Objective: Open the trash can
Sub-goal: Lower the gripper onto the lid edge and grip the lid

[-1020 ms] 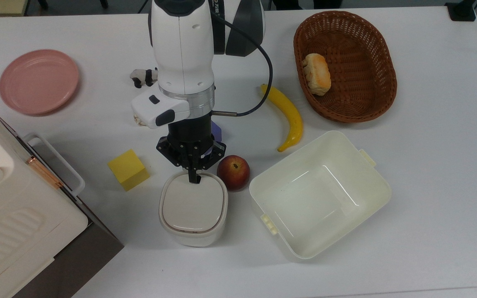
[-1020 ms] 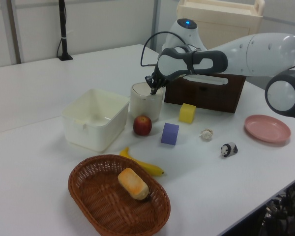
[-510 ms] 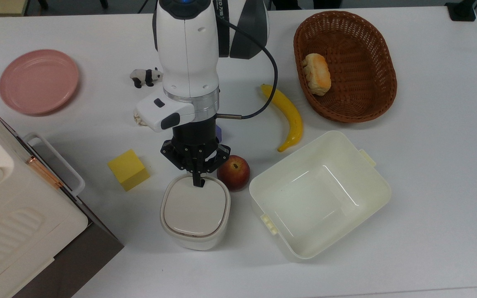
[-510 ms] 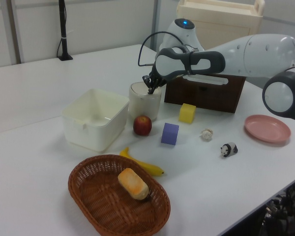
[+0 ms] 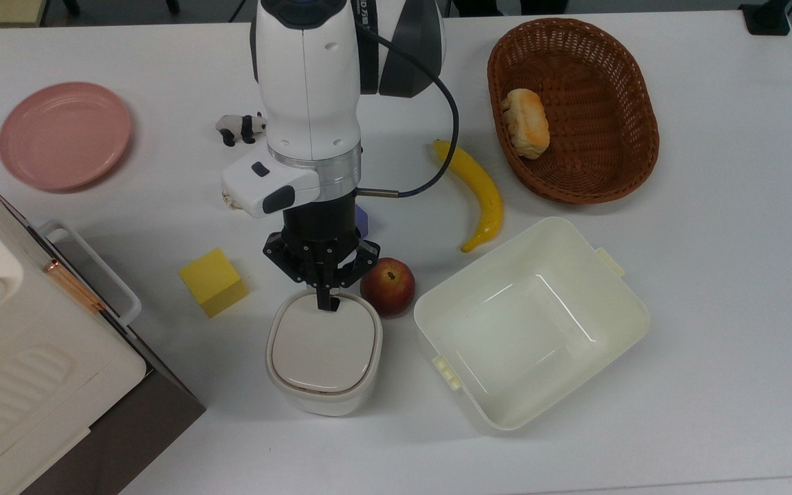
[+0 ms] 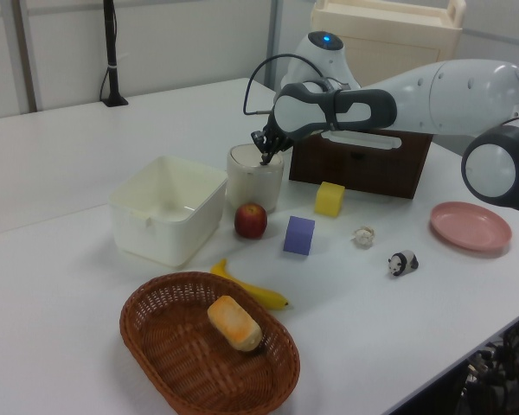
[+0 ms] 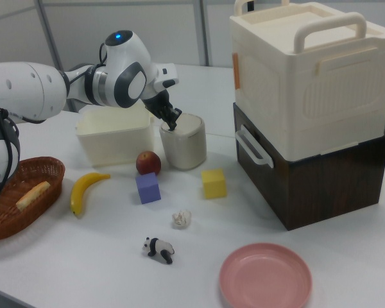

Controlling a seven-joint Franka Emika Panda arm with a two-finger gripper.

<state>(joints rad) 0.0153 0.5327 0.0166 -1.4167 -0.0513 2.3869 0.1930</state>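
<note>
The trash can [image 5: 324, 354] is a small off-white rounded bin with a beige lid, standing near the table's front in the top view. Its lid lies flat and closed. My gripper [image 5: 325, 302] points down at a slant with its fingers shut together, the tips resting on the lid's rear edge, on the side nearest the arm. In the left view the gripper [image 6: 265, 158] sits on top of the trash can [image 6: 255, 180]. The right view has the gripper [image 7: 173, 125] at the rim of the trash can [image 7: 184, 142]. Nothing is held.
A red apple [image 5: 387, 287] touches the can's right side, and a cream tub [image 5: 530, 323] lies beyond it. A yellow cube [image 5: 214, 282] is to the left, with a tall box stack [image 5: 25, 357] further left. Behind are a banana [image 5: 478, 192], a basket [image 5: 575, 179], a pink plate [image 5: 64, 135] and a toy panda [image 5: 239, 128].
The arm shifted slightly to the top view's right, and the can slid a little with it. The shut fingertips stayed on the lid's rear edge. The lid stays down.
</note>
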